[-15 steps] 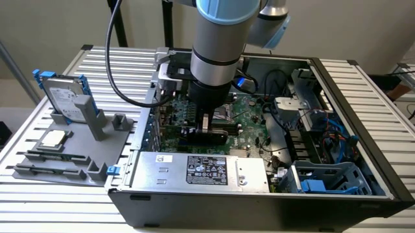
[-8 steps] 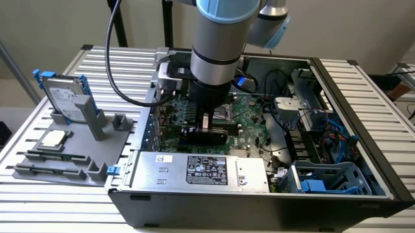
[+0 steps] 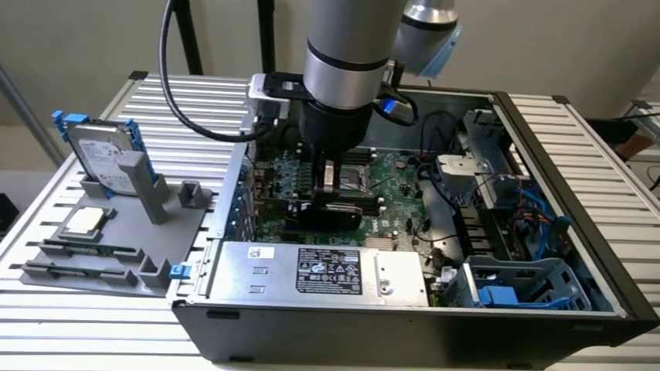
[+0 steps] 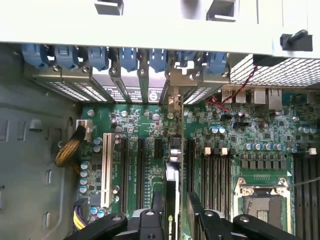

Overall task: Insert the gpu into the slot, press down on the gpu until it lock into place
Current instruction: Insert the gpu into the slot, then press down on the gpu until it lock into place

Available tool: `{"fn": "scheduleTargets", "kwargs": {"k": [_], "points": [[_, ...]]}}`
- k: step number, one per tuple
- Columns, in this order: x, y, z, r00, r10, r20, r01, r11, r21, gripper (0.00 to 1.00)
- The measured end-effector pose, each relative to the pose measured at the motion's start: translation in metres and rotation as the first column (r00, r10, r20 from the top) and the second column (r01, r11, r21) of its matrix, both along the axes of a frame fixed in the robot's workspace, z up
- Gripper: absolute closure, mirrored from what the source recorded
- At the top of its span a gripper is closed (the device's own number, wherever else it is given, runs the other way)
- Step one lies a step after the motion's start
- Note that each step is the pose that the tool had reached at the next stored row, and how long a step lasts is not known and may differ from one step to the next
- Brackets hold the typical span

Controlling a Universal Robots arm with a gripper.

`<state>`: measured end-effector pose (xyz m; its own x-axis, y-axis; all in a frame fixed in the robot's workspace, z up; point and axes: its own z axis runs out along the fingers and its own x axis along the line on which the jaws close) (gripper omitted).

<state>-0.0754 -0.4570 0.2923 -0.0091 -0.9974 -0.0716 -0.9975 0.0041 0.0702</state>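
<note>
The gpu (image 3: 328, 210) is a thin black card standing on edge over the green motherboard (image 3: 397, 185) inside the open computer case. My gripper (image 3: 335, 185) reaches down from above and is part open around the card's upper edge. In the wrist view the gpu (image 4: 171, 175) runs edge-on between my two black fingers (image 4: 152, 220), and its metal end bracket (image 4: 173, 102) lines up with an opening in the case's rear wall. The card covers the blue slot beneath it, so I cannot tell how deep the card sits.
The silver labelled power supply (image 3: 320, 270) lies against the case's near wall. Black memory slots (image 4: 215, 170) and the CPU socket (image 4: 260, 200) flank the card. Blue bracket clips (image 4: 127, 57) line the rear wall. A grey fixture holding a hard drive (image 3: 103, 154) stands at the exterior view's left.
</note>
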Motion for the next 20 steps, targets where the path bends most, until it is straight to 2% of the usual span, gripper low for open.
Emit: {"fn": "scheduleTargets", "kwargs": {"k": [2, 4, 7, 8, 20], "points": [[0.0000, 0.0000, 0.0075, 1.0000, 0.000, 0.0000, 0.000, 1.0000, -0.0001, 0.67], [0.0000, 0.0000, 0.0104, 1.0000, 0.000, 0.0000, 0.000, 1.0000, -0.0002, 0.69], [0.0000, 0.0000, 0.0105, 1.0000, 0.000, 0.0001, 0.000, 1.0000, 0.0002, 0.87], [0.0000, 0.0000, 0.0106, 1.0000, 0.000, 0.0001, 0.000, 1.0000, 0.0001, 0.89], [0.0000, 0.0000, 0.0107, 1.0000, 0.000, 0.0000, 0.000, 1.0000, -0.0001, 0.89]]}}
